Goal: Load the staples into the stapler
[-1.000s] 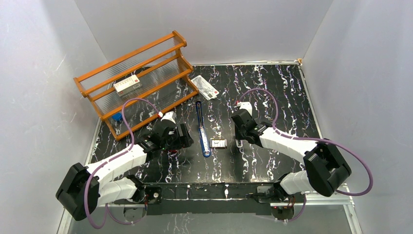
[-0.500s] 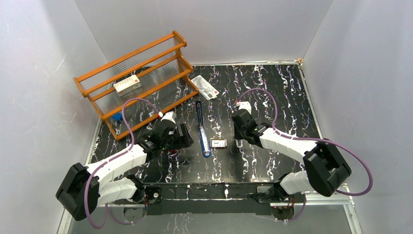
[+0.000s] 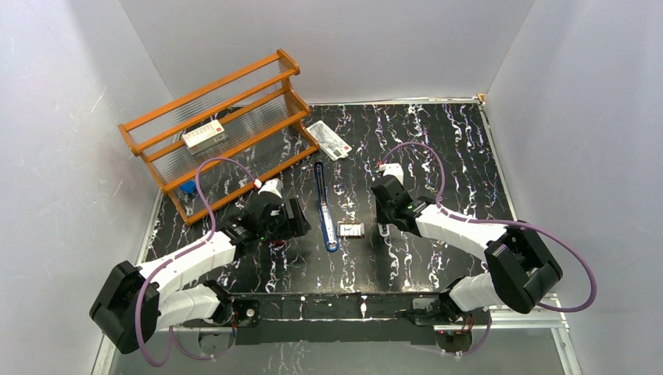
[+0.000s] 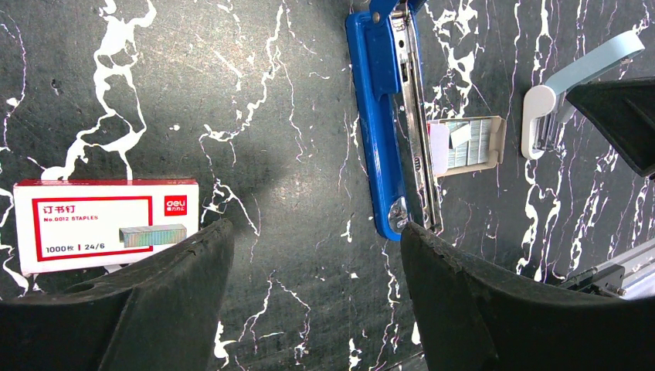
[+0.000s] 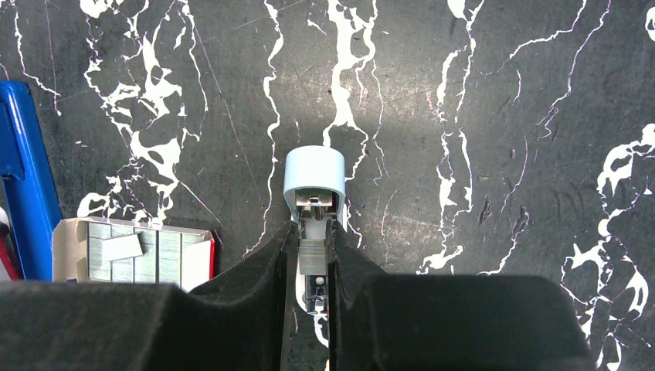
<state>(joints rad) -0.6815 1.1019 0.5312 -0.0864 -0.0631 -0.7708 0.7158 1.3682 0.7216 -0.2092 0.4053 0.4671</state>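
The blue stapler (image 3: pixel 324 207) lies opened flat at mid-table, its silvery channel (image 4: pixel 417 147) bare. The pale inner tray of staples (image 3: pixel 351 230) sits just right of its near end, strips showing in both wrist views (image 4: pixel 467 143) (image 5: pixel 131 251). The red-and-white staples box (image 4: pixel 106 224) lies left of the stapler. My left gripper (image 3: pixel 299 226) (image 4: pixel 313 232) is open, low over bare table between the box and the stapler. My right gripper (image 3: pixel 383 225) (image 5: pixel 313 232) is shut on a short silvery strip of staples, above a small pale blue stapler.
An orange wooden rack (image 3: pixel 223 129) stands at the back left with a larger red-and-white box (image 3: pixel 205 137) on a shelf and a blue cap (image 3: pixel 188 187) at its foot. A flat white printed packet (image 3: pixel 328 141) lies behind the stapler.
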